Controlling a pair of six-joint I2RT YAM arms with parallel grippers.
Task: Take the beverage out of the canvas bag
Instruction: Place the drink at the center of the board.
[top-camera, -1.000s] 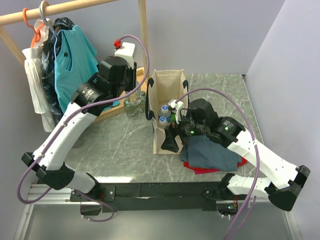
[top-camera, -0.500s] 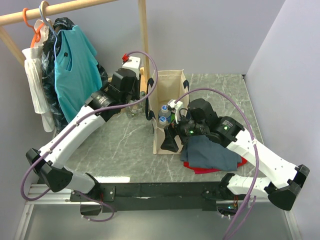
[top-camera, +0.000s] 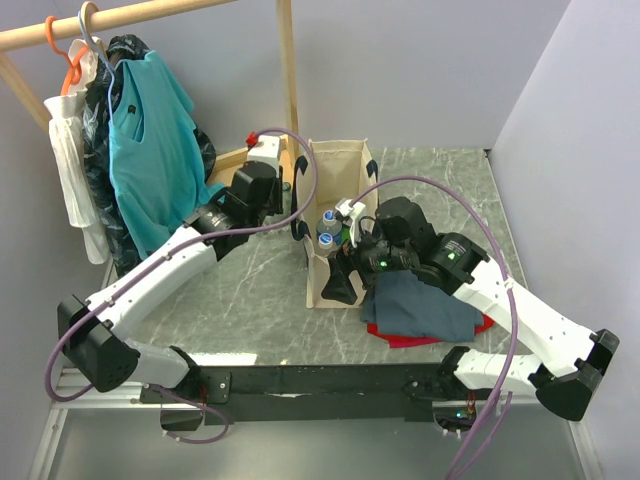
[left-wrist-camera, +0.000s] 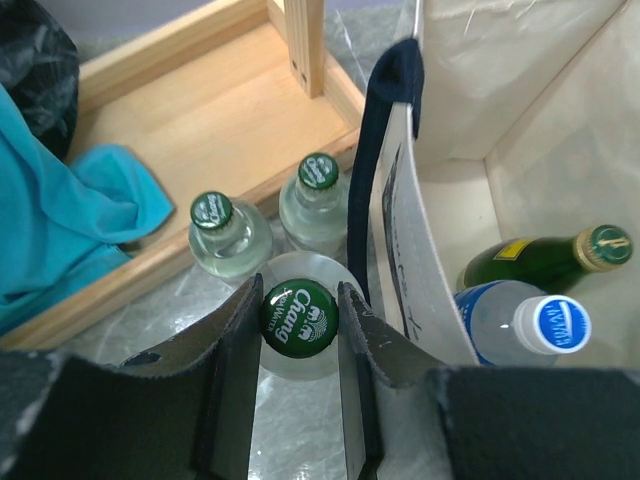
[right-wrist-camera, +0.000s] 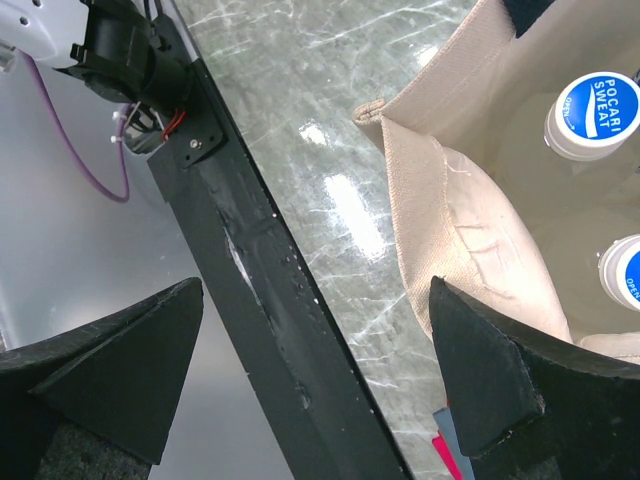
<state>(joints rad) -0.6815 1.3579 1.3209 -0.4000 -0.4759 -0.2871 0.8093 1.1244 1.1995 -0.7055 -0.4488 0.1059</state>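
Teal cloth, a top (top-camera: 150, 140), hangs from the wooden rail (top-camera: 120, 20) at far left beside a white garment (top-camera: 70, 160). To the right of it the left claw (left-wrist-camera: 300, 295) is pinching a clear glass bottle (left-wrist-camera: 299, 320) by its neck under a green Chang cap. This bottle is outside the canvas bag (top-camera: 340, 165), just beside the bag's navy handle (left-wrist-camera: 385, 130); whether it touches the marble worktop (top-camera: 240, 290) I cannot tell. Two more green-capped glass bottles (left-wrist-camera: 218, 225) (left-wrist-camera: 315, 195) stand upright right behind it, against the wooden base frame (left-wrist-camera: 200, 110) of the rack.

Inside the upright, open-topped bag, a dark green bottle with a gold cap (left-wrist-camera: 540, 258) leans against a wall, and next to it is a plastic bottle with a blue-and-white Pocari Sweat cap (left-wrist-camera: 520, 325).

At the bag's near corner the right claw (right-wrist-camera: 318, 290) is spread wide, holding nothing. Under the right arm a grey-blue cloth (top-camera: 420, 305) lies over something red (top-camera: 400, 338).
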